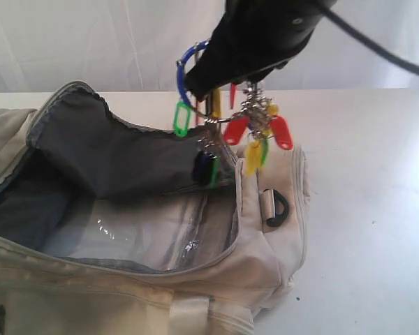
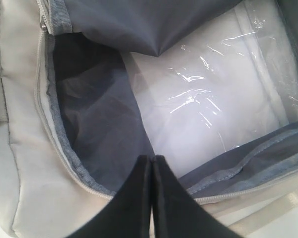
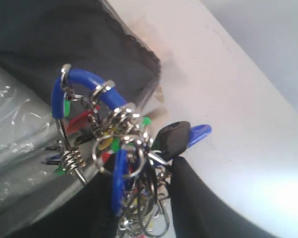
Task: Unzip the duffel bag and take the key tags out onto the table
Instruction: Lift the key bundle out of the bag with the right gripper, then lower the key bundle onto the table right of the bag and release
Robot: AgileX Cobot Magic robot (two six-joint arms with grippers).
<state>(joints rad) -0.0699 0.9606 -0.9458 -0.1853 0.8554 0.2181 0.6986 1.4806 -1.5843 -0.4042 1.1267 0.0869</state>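
The cream duffel bag (image 1: 265, 244) lies unzipped on the white table (image 1: 370, 209), its dark grey lining (image 1: 126, 153) and a clear plastic sheet (image 1: 146, 237) showing inside. My right gripper (image 1: 230, 87) hangs above the bag's right end, shut on the key tags (image 1: 255, 132), a bunch of red, yellow, green and blue tags on metal rings dangling clear of the bag. In the right wrist view the key tags (image 3: 119, 148) are wedged between the black fingers of my right gripper (image 3: 141, 198). My left gripper (image 2: 153, 161) is shut and empty, hovering over the bag's open mouth (image 2: 114, 124).
A black D-ring (image 1: 276, 209) sits on the bag's right end panel. The unzipped flap (image 1: 77, 105) stands up at the back left. Bare white tabletop lies to the right of the bag. A black cable (image 1: 377, 42) runs from the right arm.
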